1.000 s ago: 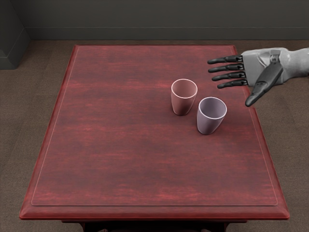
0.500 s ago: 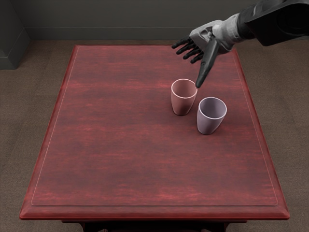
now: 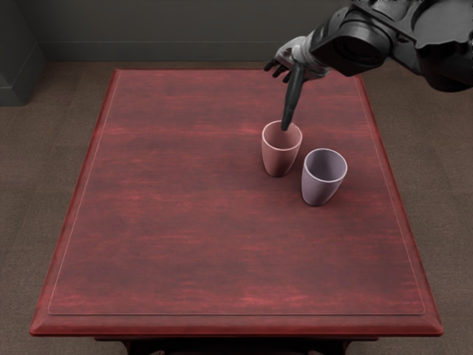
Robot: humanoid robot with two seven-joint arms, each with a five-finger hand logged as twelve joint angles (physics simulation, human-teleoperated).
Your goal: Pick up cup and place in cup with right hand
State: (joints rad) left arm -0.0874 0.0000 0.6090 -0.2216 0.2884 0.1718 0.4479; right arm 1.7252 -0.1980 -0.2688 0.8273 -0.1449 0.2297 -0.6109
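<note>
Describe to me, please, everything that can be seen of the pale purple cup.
The pale purple cup stands upright on the red, wooden-looking table, close beside the pink tapered cup and nearer the viewer. Its smooth wall, perhaps plastic or ceramic, narrows downward from a round, lighter rim. No handle shows. The mouth is open and no contents are visible. The black-and-grey right hand does not touch it.

A red wooden table [image 3: 185, 222] stood on brown carpet [image 3: 26, 185], a dark grey wall [image 3: 162, 29] behind it.
</note>
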